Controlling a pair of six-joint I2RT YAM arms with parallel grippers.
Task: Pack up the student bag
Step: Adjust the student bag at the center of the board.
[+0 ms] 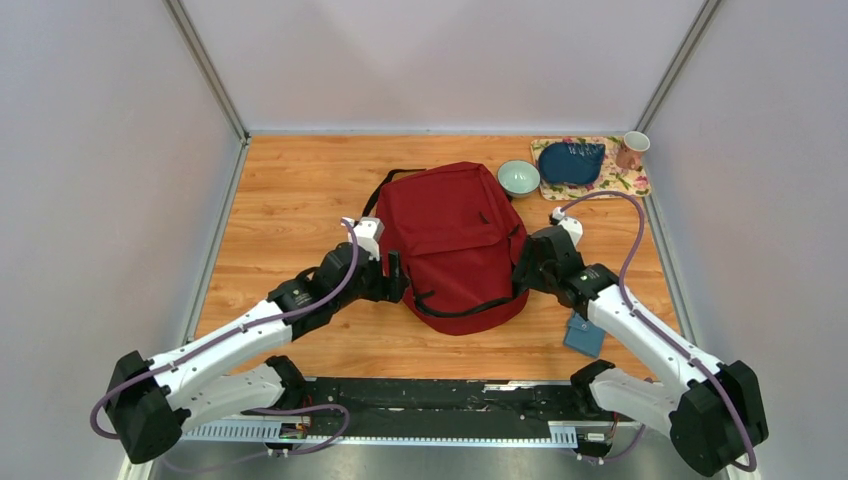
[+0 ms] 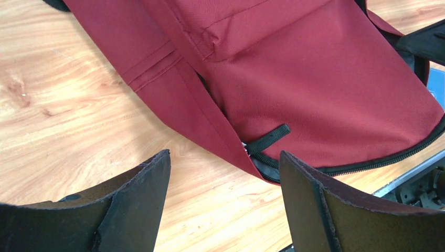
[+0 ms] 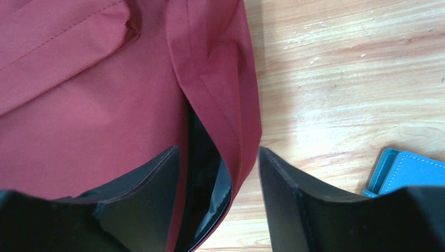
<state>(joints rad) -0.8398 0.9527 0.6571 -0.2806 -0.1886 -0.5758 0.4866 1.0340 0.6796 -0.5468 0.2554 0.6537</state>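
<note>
The student bag [image 1: 455, 245], a dark red backpack with black zippers, lies flat in the middle of the wooden table. My left gripper [image 1: 396, 270] is at the bag's left side, open, with the bag's red edge and bare wood between its fingers [image 2: 152, 184]. A black zipper pull [image 2: 267, 139] on the bag [image 2: 315, 79] lies just ahead of it. My right gripper [image 1: 522, 262] is at the bag's right side, open. Its jaws straddle the red flap [image 3: 231, 121] beside the bag's dark unzipped opening [image 3: 202, 157]. The flap stays clear of the right finger.
A small blue wallet [image 1: 585, 335] lies on the table by my right arm, and shows again as a blue corner [image 3: 406, 173] in the right wrist view. At the back right are a pale bowl [image 1: 518, 178], a floral placemat [image 1: 632, 183] with a blue object, and a mug [image 1: 631, 150].
</note>
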